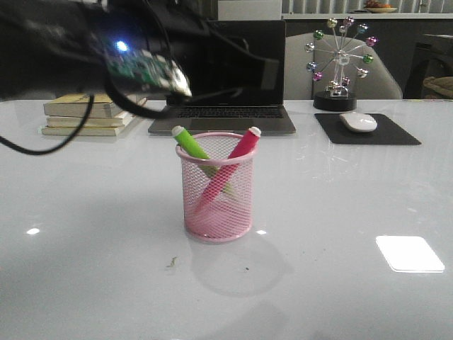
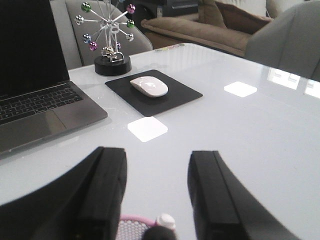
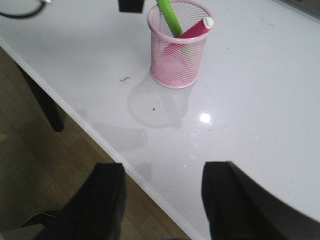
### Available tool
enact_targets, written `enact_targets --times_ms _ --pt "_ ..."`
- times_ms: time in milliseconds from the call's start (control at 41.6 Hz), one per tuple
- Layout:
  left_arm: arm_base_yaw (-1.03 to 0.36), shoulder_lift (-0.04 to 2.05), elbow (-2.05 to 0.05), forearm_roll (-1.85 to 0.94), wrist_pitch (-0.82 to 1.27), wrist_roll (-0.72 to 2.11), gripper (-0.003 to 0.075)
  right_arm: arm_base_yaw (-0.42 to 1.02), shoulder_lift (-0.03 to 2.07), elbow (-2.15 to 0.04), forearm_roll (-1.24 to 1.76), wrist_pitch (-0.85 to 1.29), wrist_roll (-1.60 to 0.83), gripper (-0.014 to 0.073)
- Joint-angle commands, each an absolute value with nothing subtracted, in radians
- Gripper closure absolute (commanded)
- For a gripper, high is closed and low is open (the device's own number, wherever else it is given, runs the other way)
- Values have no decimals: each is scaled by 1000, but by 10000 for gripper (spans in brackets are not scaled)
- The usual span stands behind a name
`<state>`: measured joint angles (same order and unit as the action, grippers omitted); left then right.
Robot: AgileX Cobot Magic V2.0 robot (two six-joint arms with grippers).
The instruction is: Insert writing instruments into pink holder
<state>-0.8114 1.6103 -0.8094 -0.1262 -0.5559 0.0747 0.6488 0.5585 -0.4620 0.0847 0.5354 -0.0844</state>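
Observation:
The pink holder (image 1: 217,191) stands upright near the middle of the white table. Both writing instruments lean crossed inside it: the lime green marker (image 1: 191,144) tilts left and the magenta marker (image 1: 241,151) tilts right, their ends above the rim. My left gripper (image 2: 157,161) hangs open and empty above the holder's rim (image 2: 131,221), next to a pale marker cap (image 2: 165,220). My right gripper (image 3: 162,172) is open and empty over the table's near edge, well back from the holder (image 3: 177,62), which shows the green marker (image 3: 169,17) and the magenta marker (image 3: 195,30).
Behind the holder are an open laptop (image 1: 226,78), a stack of books (image 1: 85,117), a white mouse (image 1: 358,122) on a black pad, and a ferris-wheel ornament (image 1: 340,64). The left arm (image 1: 92,49) fills the upper left. The table edge (image 3: 100,137) drops to the floor.

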Motion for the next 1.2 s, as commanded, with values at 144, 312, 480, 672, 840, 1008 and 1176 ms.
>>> enact_targets --times_ms 144,312,480,672,840,1008,1176 --pt "-818 1232 -837 -48 -42 83 346 648 558 -490 82 464 -90 134" --pt "-818 1019 -837 -48 174 83 346 648 558 -490 82 464 -90 134" --pt "-818 848 -835 -43 366 83 346 648 558 -490 82 466 -90 134" --pt "-818 681 -743 -22 531 83 346 648 558 -490 82 466 -90 134" --pt "-818 560 -623 55 557 83 346 648 558 -490 82 476 -90 134" --pt "-818 509 -553 82 557 64 369 648 558 -490 81 478 -90 134" --pt "-810 509 -544 82 584 13 464 648 558 -490 81 478 -90 137"
